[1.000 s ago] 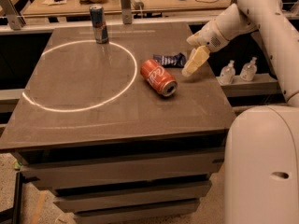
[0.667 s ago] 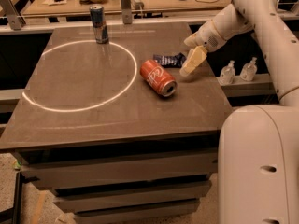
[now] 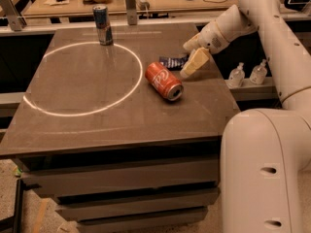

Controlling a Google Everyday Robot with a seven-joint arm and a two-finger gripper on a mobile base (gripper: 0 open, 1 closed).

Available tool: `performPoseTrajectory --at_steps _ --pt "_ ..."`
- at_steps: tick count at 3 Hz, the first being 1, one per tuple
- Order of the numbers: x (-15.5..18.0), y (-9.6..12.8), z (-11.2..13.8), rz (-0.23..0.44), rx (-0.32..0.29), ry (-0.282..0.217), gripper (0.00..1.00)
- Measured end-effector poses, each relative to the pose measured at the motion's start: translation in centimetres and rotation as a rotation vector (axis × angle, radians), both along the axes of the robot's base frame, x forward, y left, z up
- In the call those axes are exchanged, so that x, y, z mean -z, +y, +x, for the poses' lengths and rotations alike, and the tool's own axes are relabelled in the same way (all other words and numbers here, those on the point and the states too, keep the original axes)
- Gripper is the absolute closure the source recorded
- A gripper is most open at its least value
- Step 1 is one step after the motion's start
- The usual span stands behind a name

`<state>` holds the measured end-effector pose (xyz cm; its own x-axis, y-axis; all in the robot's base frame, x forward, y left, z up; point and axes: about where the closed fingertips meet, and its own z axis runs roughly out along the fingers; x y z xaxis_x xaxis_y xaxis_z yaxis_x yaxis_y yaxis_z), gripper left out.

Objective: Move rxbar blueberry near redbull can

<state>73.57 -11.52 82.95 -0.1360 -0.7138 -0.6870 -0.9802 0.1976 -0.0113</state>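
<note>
From my station I see the robot's white arm (image 3: 272, 38) coming in from the right over the dark grey-brown worktop (image 3: 97, 125). Its cream-coloured hand (image 3: 193, 58) hangs low near the worktop's far right edge, angled down and to the left. I cannot tell whether the hand is released or clenched, and I see nothing in its grasp.

The small flat dark navy-blue snack bar wrapper with white lettering, the rxbar blueberry (image 3: 171, 62), lies flat on the worktop just beside the hand, on its left. Its right end meets the tip of the hand, though I cannot say if the two touch.

Just in front of the bar, a red soda can (image 3: 164, 80) lies on its side, with its silver end facing the near right corner.

The slim blue-and-silver redbull can (image 3: 102, 24) stands upright near the far edge, well apart from the bar. It sits at the far side of a thin white ring of light (image 3: 127, 91) that covers much of the worktop's left half. The red can lies just outside that ring on its right.

Past the right edge, two small clear bottles (image 3: 247, 73) stand on a lower ledge.
</note>
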Motion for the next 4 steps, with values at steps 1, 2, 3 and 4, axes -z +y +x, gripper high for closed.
performPoseTrajectory --at_steps 1,2,3,4 --pt "0.4 0.7 0.1 0.005 -0.019 0.010 0.41" --pt "0.6 1.0 -0.1 0.005 -0.033 0.023 0.64" --pt "0.5 1.0 -0.1 0.006 -0.023 0.029 0.87" --pt "-1.2 1.0 0.0 0.032 0.004 0.012 1.00"
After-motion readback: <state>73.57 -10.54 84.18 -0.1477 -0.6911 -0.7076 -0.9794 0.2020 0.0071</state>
